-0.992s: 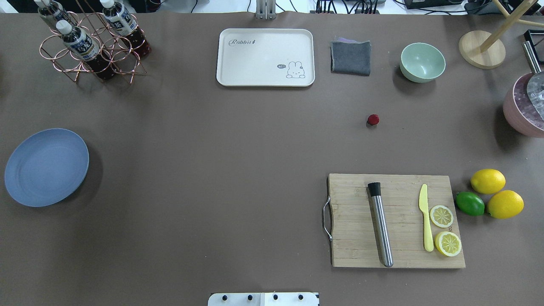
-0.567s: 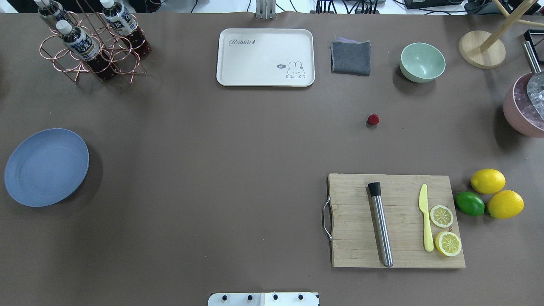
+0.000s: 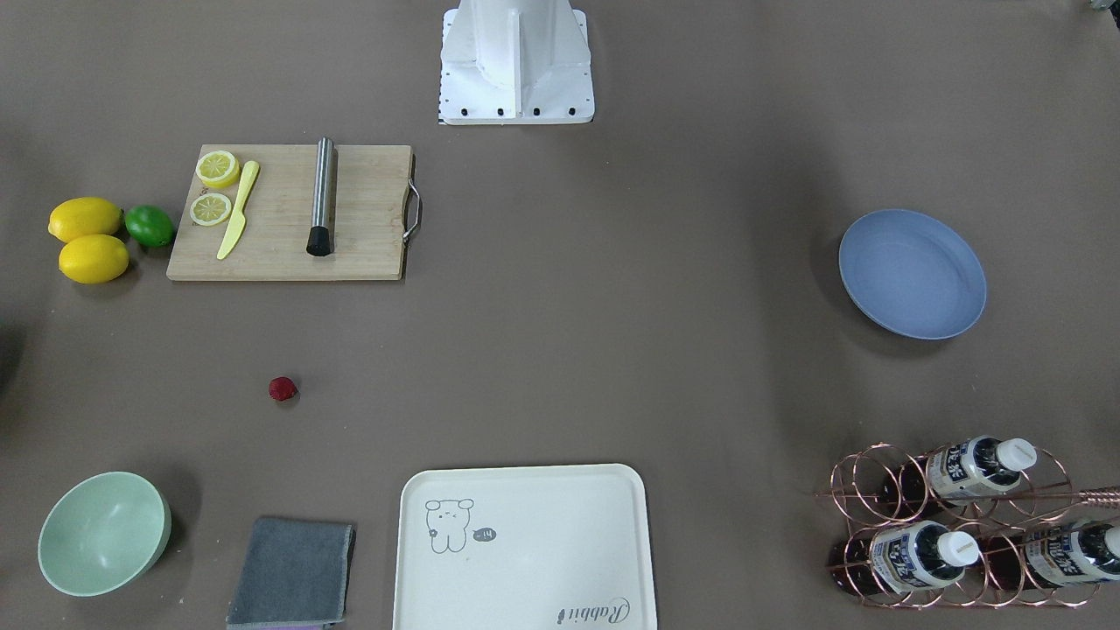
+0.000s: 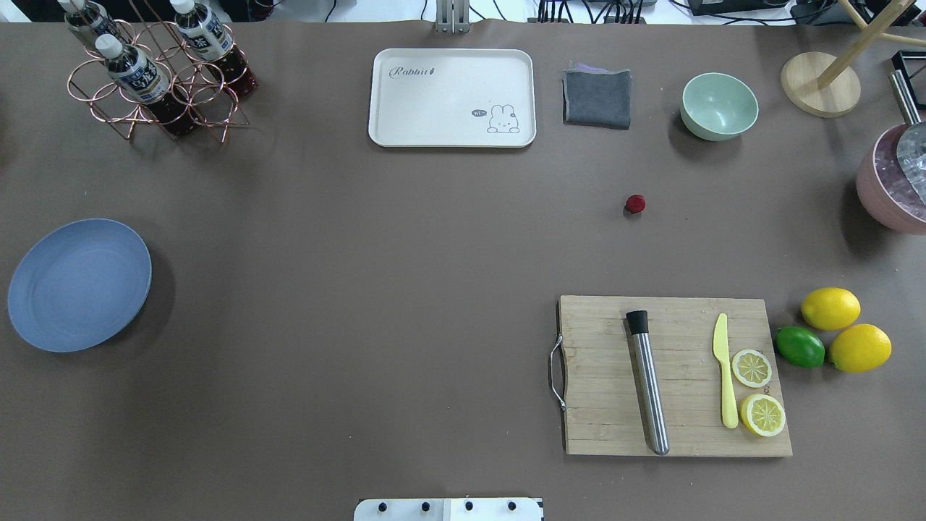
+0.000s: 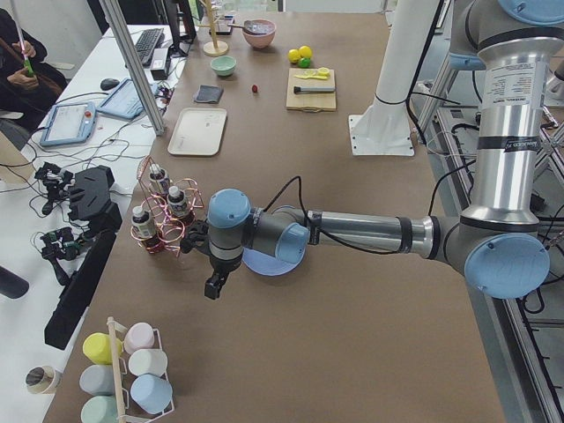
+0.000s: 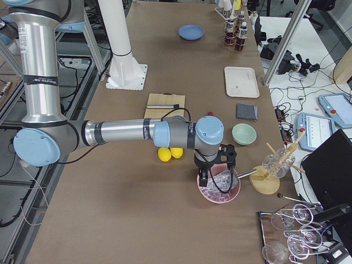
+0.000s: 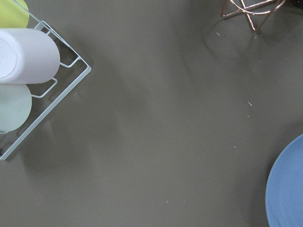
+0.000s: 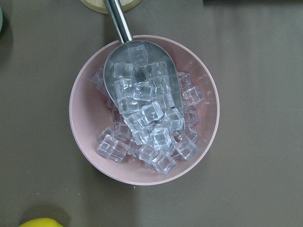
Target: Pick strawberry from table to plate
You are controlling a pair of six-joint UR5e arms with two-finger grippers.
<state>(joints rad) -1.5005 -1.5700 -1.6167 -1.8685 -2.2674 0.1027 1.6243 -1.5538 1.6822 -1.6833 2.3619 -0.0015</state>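
On the brown table [image 4: 362, 239], the little red strawberry [image 4: 635, 204] sits by itself on the robot's right side. It is between the mint-green bowl [image 4: 719, 106] and the wooden cutting board [image 4: 600, 405], and it touches neither one. Nothing is holding it. The blue plate [image 4: 78, 284] is far off on the robot's left side, well apart from the berry, and it has nothing on it. The left gripper [image 5: 214, 286] hangs over the table just beside the plate, between the copper bottle rack [image 5: 163, 216] and a rack of cups [image 5: 132, 370]. Its wrist camera looks down on bare table, with the plate's edge in one corner and the cups in another. The right gripper [image 6: 204, 177] hangs over a pink bowl [image 8: 90, 113] at the far right end of the table. That bowl is full of ice cubes [image 8: 111, 147], and a metal scoop [image 8: 118, 21] lies in it with more ice piled on top. Both grippers show only in the side views, and their fingers are wide open. Two lemons [image 4: 830, 308] and a lime [image 4: 799, 346] lie just beside the cutting board. A cream tray with a rabbit drawing [image 4: 434, 101] and a folded grey cloth [image 4: 597, 98] lie along the far edge of the table.
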